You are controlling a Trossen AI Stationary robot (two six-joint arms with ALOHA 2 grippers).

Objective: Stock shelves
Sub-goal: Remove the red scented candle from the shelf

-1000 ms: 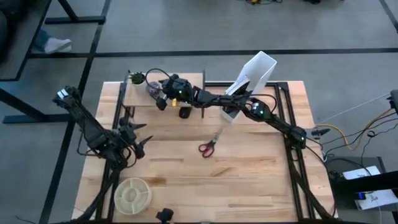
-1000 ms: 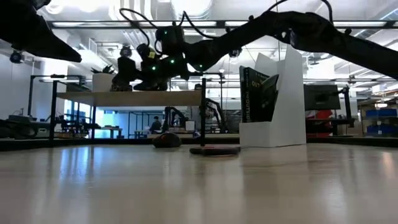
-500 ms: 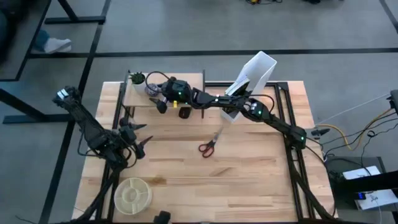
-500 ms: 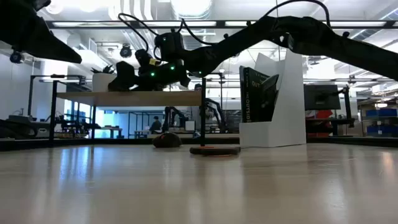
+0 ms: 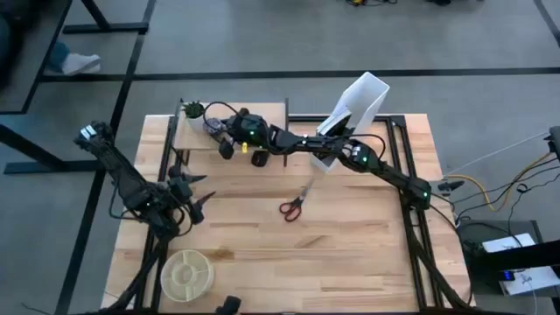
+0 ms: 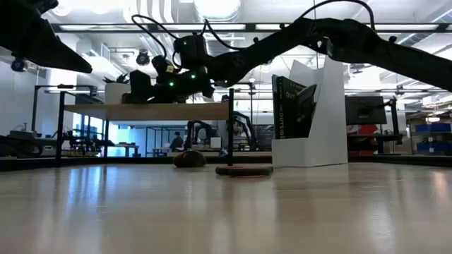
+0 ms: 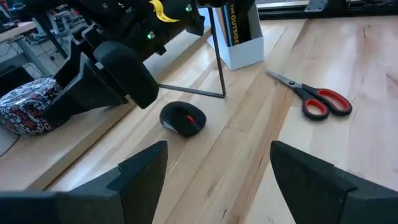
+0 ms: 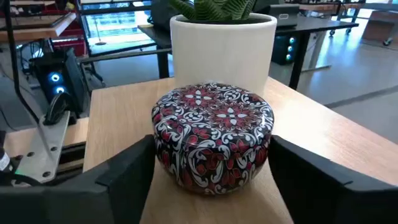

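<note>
The shelf (image 5: 229, 129) stands at the far left corner of the tabletop (image 5: 350, 245), a small riser with a pale rectangular wood top on thin black metal legs, open underneath. On its top board sits a round tin (image 8: 212, 132) patterned in red, black and white, and just behind it a white pot (image 8: 222, 43) holding a green plant. The right claw (image 5: 224, 138) reaches across from the right side and hangs over the shelf's top, its fingers closed on either side of the tin. Under the shelf's front edge a dark computer mouse (image 7: 183, 118) lies on the tabletop, and red-handled scissors (image 5: 292, 206) lie nearer the middle. A white angled file holder (image 5: 354, 109) with a book stands beside the shelf along the far edge. The left claw (image 5: 188, 197) waits open near the left edge, and a round sectioned dish (image 5: 185, 272) rests at the near left corner.
</note>
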